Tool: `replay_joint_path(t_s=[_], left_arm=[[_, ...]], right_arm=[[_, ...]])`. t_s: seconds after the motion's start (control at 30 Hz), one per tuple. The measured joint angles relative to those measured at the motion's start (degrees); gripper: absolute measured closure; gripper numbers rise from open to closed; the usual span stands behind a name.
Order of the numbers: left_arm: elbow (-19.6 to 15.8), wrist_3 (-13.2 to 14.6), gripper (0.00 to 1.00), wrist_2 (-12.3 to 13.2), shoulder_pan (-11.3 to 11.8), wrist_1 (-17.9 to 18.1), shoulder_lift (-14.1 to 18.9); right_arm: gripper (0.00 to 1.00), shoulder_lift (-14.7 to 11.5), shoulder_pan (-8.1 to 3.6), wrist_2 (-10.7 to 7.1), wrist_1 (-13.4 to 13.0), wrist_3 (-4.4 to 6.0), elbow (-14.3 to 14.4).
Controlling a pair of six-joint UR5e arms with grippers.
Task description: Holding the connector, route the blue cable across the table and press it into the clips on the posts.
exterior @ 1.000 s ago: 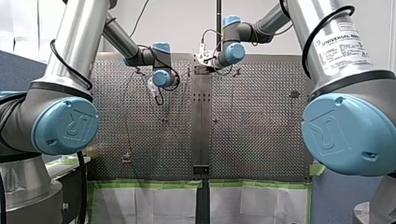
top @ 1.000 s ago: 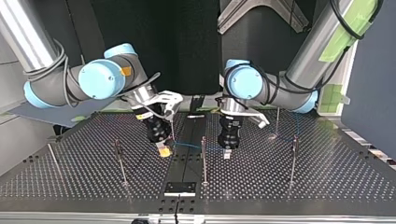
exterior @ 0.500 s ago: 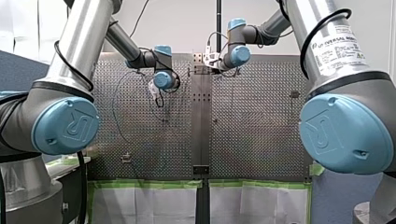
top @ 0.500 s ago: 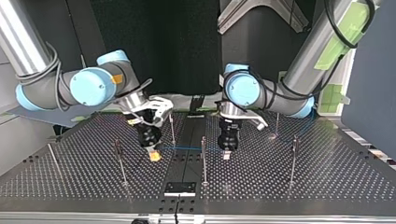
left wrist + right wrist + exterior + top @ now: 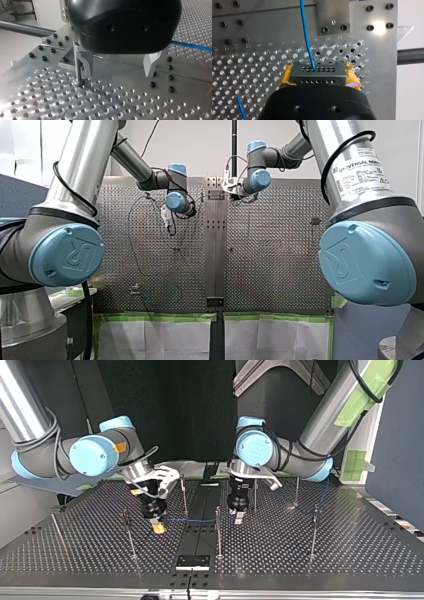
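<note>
The connector (image 5: 317,73) is being carried further from the middle post (image 5: 218,530) by the right pincer (image 5: 158,527), clamped on it with yellow pads. The blue cable (image 5: 192,520) is being drawn out toward that post. Beyond the post, the left pincer (image 5: 118,72) is being held open and empty, now slightly drawn back. Pressing the cable into the clips seemingly remains.

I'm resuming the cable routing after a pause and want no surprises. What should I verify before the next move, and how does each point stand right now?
1. Connector held by my right gripper: ok, clamped between its yellow pads.
2. Blue cable leaves the connector without a kink: ok.
3. My left gripper open and holding nothing: ok.
4. Left gripper clear of the post: cannot tell; the post stands right beside one finger.
5. Cable seated on any post: cannot tell, too small in the top view.
</note>
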Motion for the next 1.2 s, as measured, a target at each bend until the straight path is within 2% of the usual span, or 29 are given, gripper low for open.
replay_joint_path(t_s=[0.23, 0.4, 0.53, 0.67, 0.83, 0.97, 1.2], left_arm=[[-3.3, -1.1, 0.0, -0.1, -0.5, 1.8, 3.4], [-6.1, -0.5, 0.0, -0.2, -1.2, 0.0, 6.1], [-8.2, 0.4, 0.0, -1.3, -2.0, -1.8, 8.2], [-10.0, 0.9, 0.0, -1.9, -2.9, -2.1, 10.3], [-10.2, 2.7, 0.0, -2.4, -4.7, -1.6, 12.9], [-9.4, 4.6, 0.0, -4.1, -6.8, -0.7, 14.9], [-6.5, 6.7, 0.0, -7.3, -10.1, -2.1, 13.5]], right_arm=[[1.0, 0.0, -0.64, 0.17, 0.1, 0.0, 0.1], [1.0, 0.0, -1.12, 0.13, 0.5, 0.0, 0.1], [1.0, 0.0, -1.28, 0.1, 0.6, 0.0, 0.1], [1.0, -0.1, -1.36, 0.13, 0.6, 0.0, 0.1], [1.0, -0.1, -1.39, 0.17, 0.7, 0.0, 0.1], [1.0, -0.1, -1.4, 0.17, 0.8, -0.07, 0.1], [1.0, -1.1, -1.44, 0.1, 1.4, -0.04, 0.1]])
